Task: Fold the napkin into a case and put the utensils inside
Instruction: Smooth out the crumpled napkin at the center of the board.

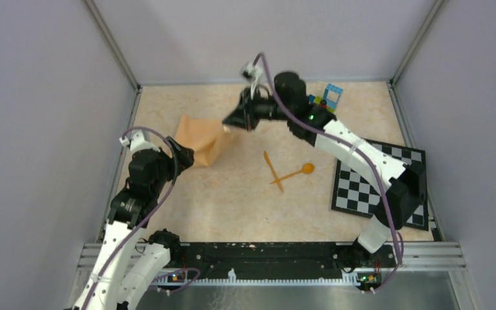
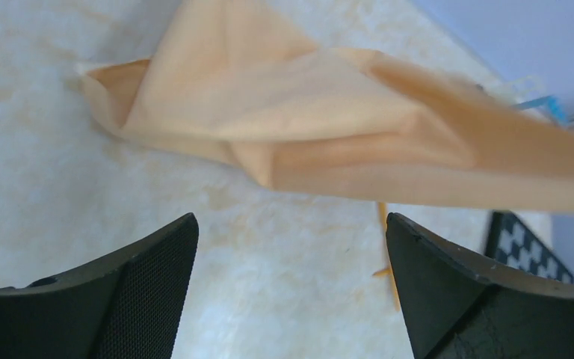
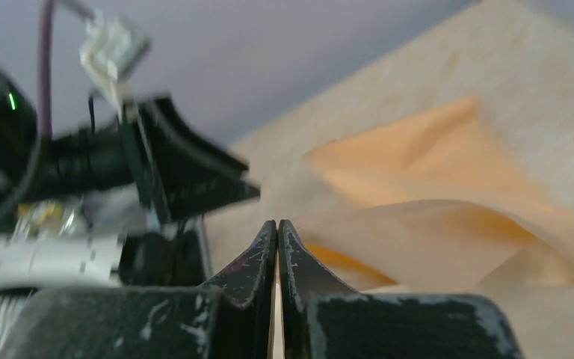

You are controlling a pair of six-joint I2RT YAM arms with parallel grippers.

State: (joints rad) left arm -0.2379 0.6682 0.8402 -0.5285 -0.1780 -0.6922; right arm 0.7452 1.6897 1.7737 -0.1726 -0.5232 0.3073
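Note:
The peach-tan napkin lies crumpled at the left of the table, with one corner lifted to the right. My right gripper is shut on that lifted corner; in the right wrist view the jaws are pressed together with thin cloth between them and the napkin hangs beyond. My left gripper is open and empty at the napkin's near edge; in its wrist view the napkin stretches just ahead of the fingers. The orange knife and spoon lie crossed at mid-table.
A black-and-white checkered board lies at the right, under the right arm. Multicoloured toy bricks stand at the back right. Metal frame posts and grey walls border the table. The knife tip shows past my left gripper's right finger.

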